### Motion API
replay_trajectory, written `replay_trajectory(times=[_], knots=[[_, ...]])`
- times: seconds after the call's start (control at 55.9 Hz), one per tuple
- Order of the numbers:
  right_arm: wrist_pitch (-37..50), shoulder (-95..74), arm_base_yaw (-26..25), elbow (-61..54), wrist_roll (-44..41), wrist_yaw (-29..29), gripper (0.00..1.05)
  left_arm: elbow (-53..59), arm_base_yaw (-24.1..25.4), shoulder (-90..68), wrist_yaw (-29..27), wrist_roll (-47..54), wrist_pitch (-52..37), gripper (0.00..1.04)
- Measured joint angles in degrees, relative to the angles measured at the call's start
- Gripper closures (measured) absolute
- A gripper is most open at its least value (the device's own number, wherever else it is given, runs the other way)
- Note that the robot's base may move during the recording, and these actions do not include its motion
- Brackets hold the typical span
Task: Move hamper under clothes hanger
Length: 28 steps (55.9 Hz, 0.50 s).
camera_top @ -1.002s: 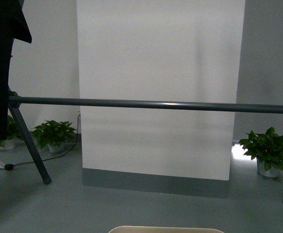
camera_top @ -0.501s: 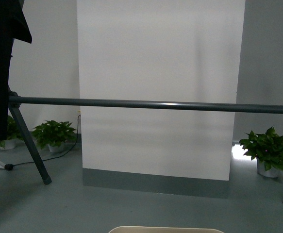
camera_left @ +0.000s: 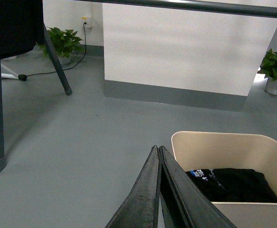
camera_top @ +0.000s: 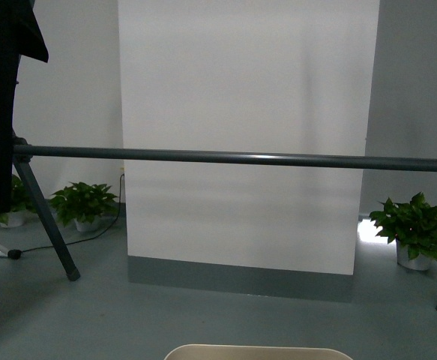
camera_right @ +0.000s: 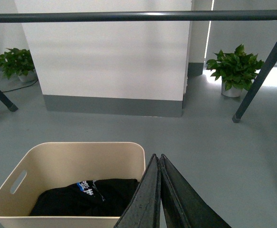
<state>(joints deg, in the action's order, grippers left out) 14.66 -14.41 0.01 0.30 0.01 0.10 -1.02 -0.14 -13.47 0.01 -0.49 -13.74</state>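
Hamper [camera_right: 67,185] on the grey floor [camera_left: 81,137] between both arms, short of the clothes hanger [camera_top: 225,158] bar, dark garment [camera_right: 81,195] inside; left gripper [camera_left: 158,149] and right gripper [camera_right: 156,156] jaws pressed together, empty.

Place: staged indoor test room, lab-like
Floor: smooth grey floor [camera_top: 203,307]
Backdrop: plain white panel [camera_top: 248,135] against grey walls
Decor: potted plants [camera_top: 417,229]
Laundry props: clothes hanger [camera_top: 233,158], hamper [camera_right: 71,166]

Grey floor [camera_right: 214,156] under hamper [camera_right: 57,164], hanger legs [camera_top: 49,225], potted plants [camera_top: 415,232].
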Motion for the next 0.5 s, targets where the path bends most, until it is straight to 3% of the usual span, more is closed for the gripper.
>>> replay_trajectory(times=[0.268,0.322,0.394,0.501], knots=[[-3.80,3.80,0.00,0.00,0.00,0.00,1.03,0.00,0.00,3.58,0.00,0.00,3.63,1.01],[-4.48,4.52,0.00,0.00,0.00,-0.02,1.03,0.00,0.00,8.00,0.02,0.07,9.66,1.01],[-12.07,10.10,0.00,0.04,0.02,-0.02,1.03,0.00,0.00,12.63,0.02,0.13,13.25,1.01],[-14.32,14.14,0.02,0.04,0.00,-0.15,1.03,0.00,0.00,13.16,0.02,0.15,13.62,1.01]])
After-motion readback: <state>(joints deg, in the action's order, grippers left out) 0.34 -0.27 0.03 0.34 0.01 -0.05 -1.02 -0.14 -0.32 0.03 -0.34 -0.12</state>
